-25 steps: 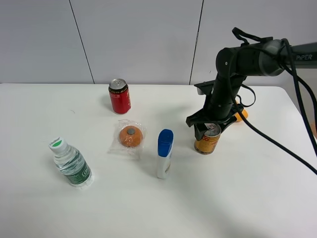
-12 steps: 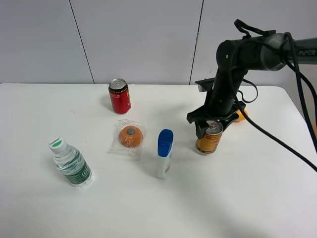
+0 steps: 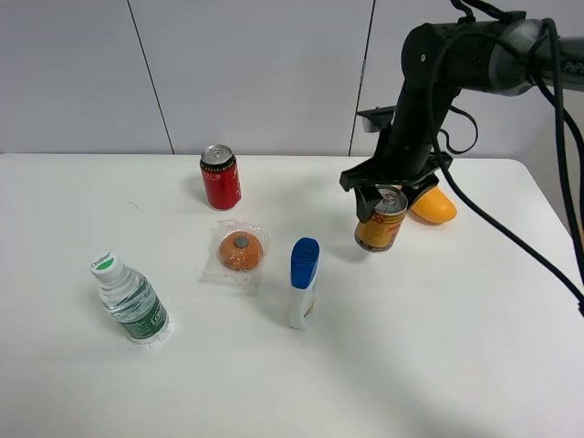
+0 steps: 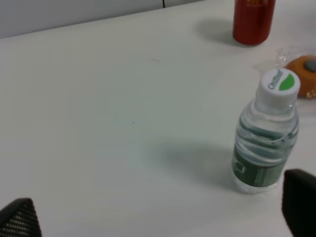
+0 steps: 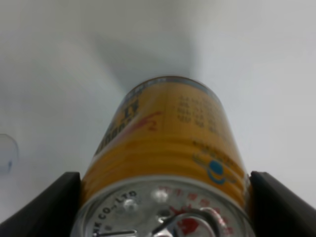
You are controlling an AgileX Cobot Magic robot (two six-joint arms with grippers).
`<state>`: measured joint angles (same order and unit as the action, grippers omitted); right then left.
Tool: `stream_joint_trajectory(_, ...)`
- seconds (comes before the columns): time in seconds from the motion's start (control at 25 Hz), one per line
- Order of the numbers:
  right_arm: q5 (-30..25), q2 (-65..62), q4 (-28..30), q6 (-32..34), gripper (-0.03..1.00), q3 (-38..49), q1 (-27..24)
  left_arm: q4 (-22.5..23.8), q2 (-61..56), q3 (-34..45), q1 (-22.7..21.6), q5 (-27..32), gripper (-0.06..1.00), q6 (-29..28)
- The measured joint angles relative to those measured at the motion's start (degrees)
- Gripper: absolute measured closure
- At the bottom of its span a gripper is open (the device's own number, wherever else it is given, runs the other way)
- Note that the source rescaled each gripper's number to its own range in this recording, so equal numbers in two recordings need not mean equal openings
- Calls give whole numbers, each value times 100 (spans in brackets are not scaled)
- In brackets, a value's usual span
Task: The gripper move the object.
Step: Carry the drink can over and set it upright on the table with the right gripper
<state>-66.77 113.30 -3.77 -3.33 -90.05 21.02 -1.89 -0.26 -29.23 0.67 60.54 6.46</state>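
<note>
High camera first: the right gripper (image 3: 387, 194) sits right of centre in the frame, jaws clamped on the upper part of the yellow can (image 3: 380, 225), and that is the relation the move turns on, since the can hangs directly below the claw with its long axis close to upright, silver top tipped a little toward the right of the picture. Its base is well clear of the white table (image 3: 474, 365). The black arm comes in from the upper right corner, elbow high against the wall, forearm dropping steeply to the wrist, cables trailing off to the right edge. Just behind the can lies an orange object (image 3: 434, 207), close enough to mind on any move to the right. Well away toward the left are the blue-capped bottle (image 3: 302, 283), the wrapped orange snack (image 3: 240, 251), the red can (image 3: 221, 177) and, at lower left, the water bottle (image 3: 130, 300). Over to the left wrist camera: the left gripper (image 4: 158, 212) has its two black fingertips spread wide apart and holds nothing, with the water bottle just ahead and the yellow can nowhere in its sight, so the right arm is plainly the nearer one. Right wrist camera now: the can fills the view, black pads (image 5: 279, 202) pressed to either side just below the rim, bare table beyond it
</note>
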Motion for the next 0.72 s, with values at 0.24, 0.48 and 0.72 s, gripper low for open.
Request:
stream_joint_trajectory(0.24, -23, 0, 0, 0, 97, -380, 0, 0, 0, 0, 0, 0, -6, 0)
stream_joint_trajectory(0.48, 170, 0, -3, 0, 97, -404, 6, 0, 0, 0, 0, 0, -6, 0)
stream_joint_trajectory(0.72, 505, 42, -7, -71, 97, -466, 164, 0, 0, 0, 0, 0, -6, 0)
